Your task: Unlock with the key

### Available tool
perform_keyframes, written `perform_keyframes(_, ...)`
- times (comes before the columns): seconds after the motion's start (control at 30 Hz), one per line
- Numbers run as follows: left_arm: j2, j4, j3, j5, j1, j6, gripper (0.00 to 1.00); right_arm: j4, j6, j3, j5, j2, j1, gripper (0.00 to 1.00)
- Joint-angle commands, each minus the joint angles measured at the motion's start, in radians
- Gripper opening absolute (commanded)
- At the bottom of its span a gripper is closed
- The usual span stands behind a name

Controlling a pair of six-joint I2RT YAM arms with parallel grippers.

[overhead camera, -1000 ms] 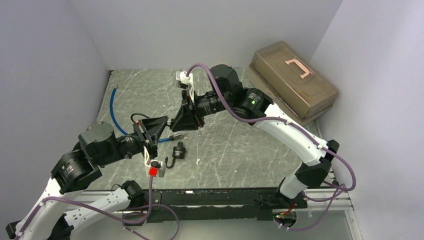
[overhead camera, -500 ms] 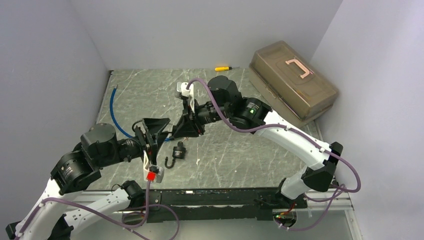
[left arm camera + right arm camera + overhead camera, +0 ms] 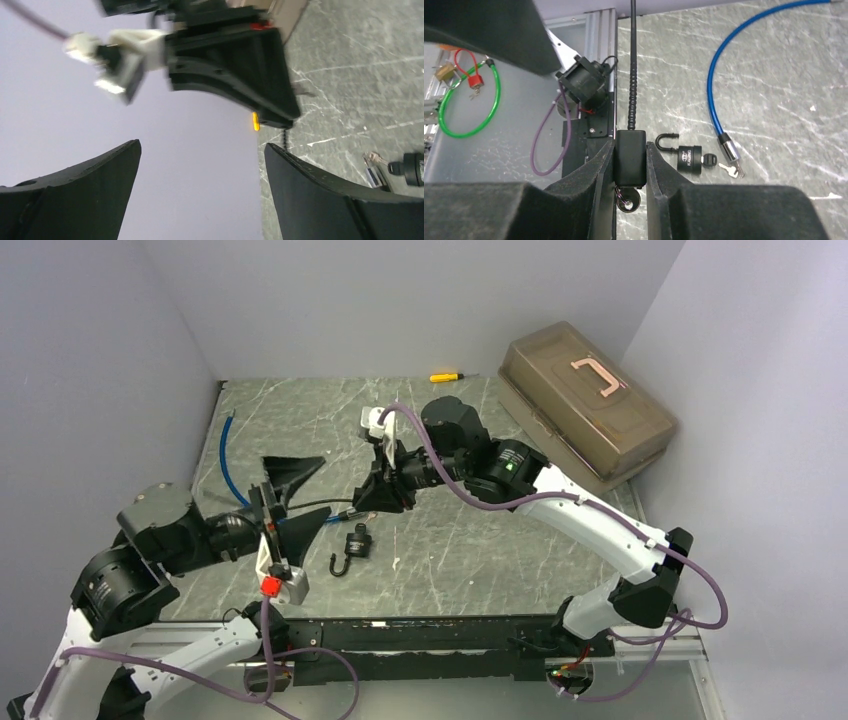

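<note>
From above, the left gripper [image 3: 318, 488] hangs over the near-left part of the table [image 3: 480, 540], its two fingers spread wide with nothing between them. A thin black cable [image 3: 310, 503] runs under it toward the right gripper [image 3: 366, 504], which is high above the table's middle. Just near of that gripper lies a small padlock [image 3: 357, 542] with its shackle open. A blue cable [image 3: 228, 455] curves along the left side, a yellow screwdriver [image 3: 445, 376] lies at the far edge, and a brown toolbox [image 3: 585, 400] stands at the far right.

Through the left wrist camera, the fingers [image 3: 75, 195] stand well apart and frame only wall and table; the right gripper fills the upper part of the view, blurred.

Seen from the right wrist, both pads are pressed against the sides of a black lock body [image 3: 629, 160], which they hold upright above the table's middle. The black cable leaves its far end, and a key [image 3: 628, 202] sits in the end nearest the camera. The padlock lies just right of the pads, not touching them.
</note>
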Motion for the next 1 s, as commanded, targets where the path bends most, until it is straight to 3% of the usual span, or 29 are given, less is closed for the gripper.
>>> perform_keyframes(0.0, 0.028, 0.151, 0.091, -0.056, 0.028, -0.168, 0.99, 0.070, 0.017, -0.092, 0.077, -0.054, -0.042, 0.00)
perform_keyframes(0.07, 0.062, 0.157, 0.146, -0.118, 0.043, -0.290, 0.99, 0.115, 0.047, -0.172, 0.085, -0.072, -0.069, 0.00)
perform_keyframes(0.2, 0.240, -0.048, 0.336, -0.359, 0.051, -0.521, 0.99, 0.180, 0.094, -0.299, 0.124, -0.093, -0.103, 0.00)
perform_keyframes(0.27, 0.277, -0.086, 0.344, -0.413, 0.089, -0.589, 0.99, 0.212, 0.110, -0.347, 0.140, -0.092, -0.116, 0.00)
perform_keyframes(0.53, 0.285, -0.118, 0.156, -0.304, 0.384, -0.730, 0.99, 0.410, 0.198, -0.562, 0.199, -0.022, -0.199, 0.00)
perform_keyframes(0.73, 0.278, 0.043, -0.058, -0.149, 0.713, -0.782, 0.99, 0.616, 0.280, -0.714, 0.199, 0.064, -0.276, 0.01)
perform_keyframes(0.87, 0.285, 0.160, -0.200, -0.071, 0.857, -0.830, 0.99, 0.697, 0.310, -0.772, 0.171, 0.145, -0.328, 0.09)
perform_keyframes(0.97, 0.282, 0.251, -0.301, -0.044, 0.901, -0.856, 0.99, 0.743, 0.319, -0.807, 0.151, 0.180, -0.342, 0.26)
